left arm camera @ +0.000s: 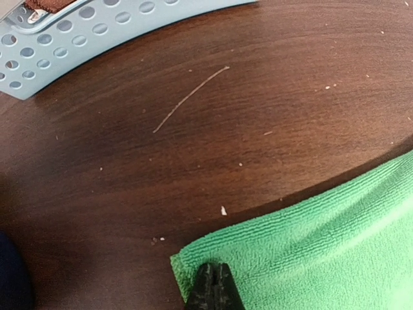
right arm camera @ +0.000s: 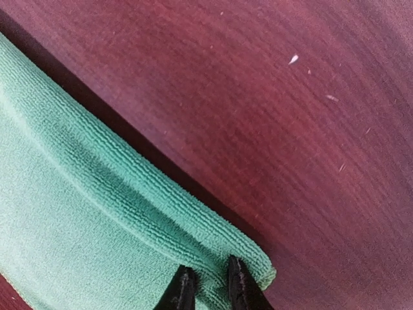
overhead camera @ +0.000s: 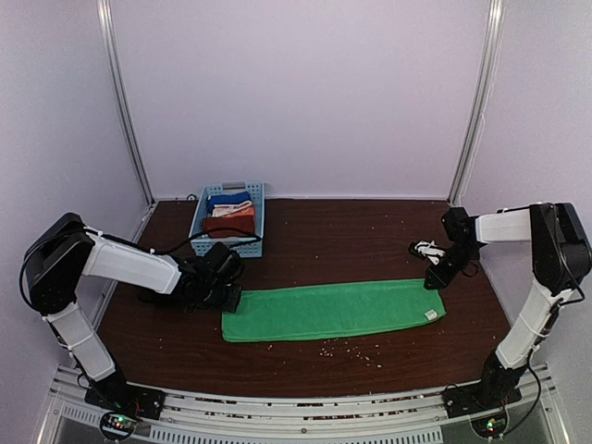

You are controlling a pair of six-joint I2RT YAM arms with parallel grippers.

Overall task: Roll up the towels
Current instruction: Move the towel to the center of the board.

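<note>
The green towel (overhead camera: 333, 310) lies folded into a long strip across the middle of the table. My left gripper (overhead camera: 231, 298) sits low at its left end. In the left wrist view its jaws (left arm camera: 215, 266) are pressed together, pinching the towel (left arm camera: 322, 245) just inside the corner. My right gripper (overhead camera: 433, 280) is at the towel's far right corner. Its jaws (right arm camera: 210, 274) stand slightly apart, astride a fold of the towel's edge (right arm camera: 77, 213). The rust towel (overhead camera: 228, 225) lies in the basket at the back left.
A light blue perforated basket (overhead camera: 260, 222) at the back left also holds a blue cloth (overhead camera: 227, 199) and a striped cloth (overhead camera: 240, 210). Its wall (left arm camera: 97, 32) shows at the top of the left wrist view. Crumbs (overhead camera: 347, 349) are scattered in front of the towel.
</note>
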